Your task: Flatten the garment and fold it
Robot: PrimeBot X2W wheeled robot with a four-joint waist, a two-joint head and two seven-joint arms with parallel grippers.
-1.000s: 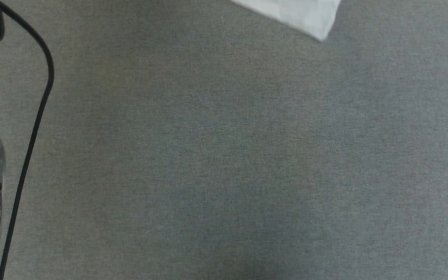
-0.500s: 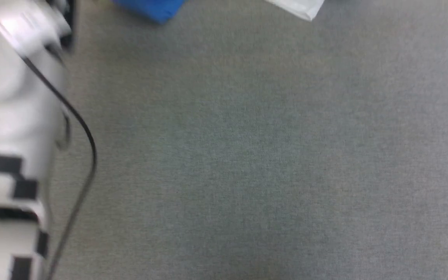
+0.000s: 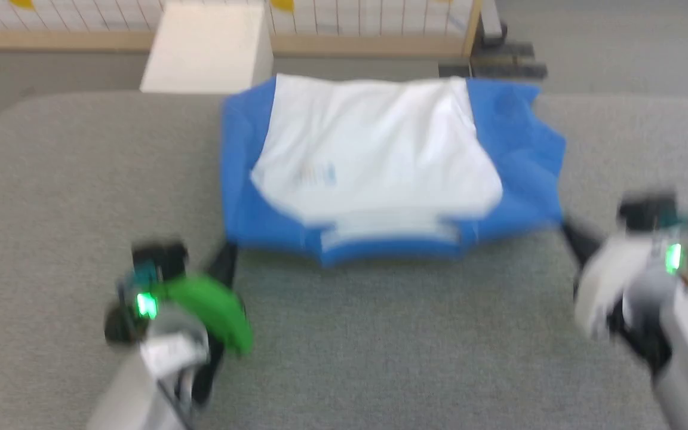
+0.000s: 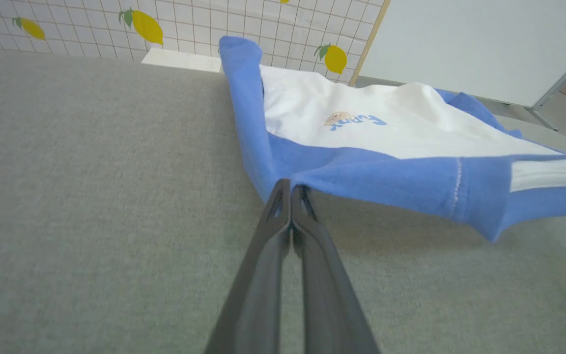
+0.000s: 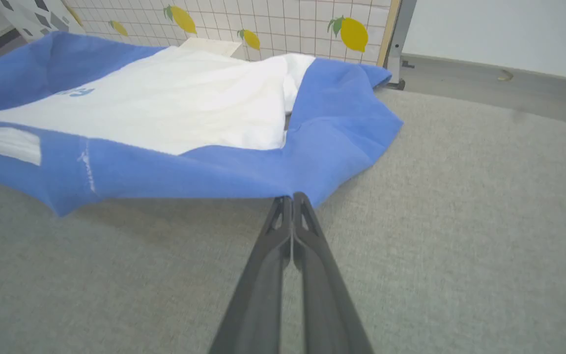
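- Left gripper, its two long dark fingers pressed together, pinches the blue near edge of the garment, a white jersey T-shirt with royal-blue raglan sleeves. The right gripper is clamped the same way on the blue edge at the other side.
- The garment lies spread on the grey fabric-covered surface, collar towards the robot, with its near edge raised well off the cloth between the two grips.
- It looks light, soft and limp, so it will likely sag between the holds and drag a little on the weave. The shoulder edges, pinched through both layers, seem the best hold.
- The blurred head view gives the whole outline and both arms. The wrist views show the pinches, the shadow under the raised edge and the small blue lettering.
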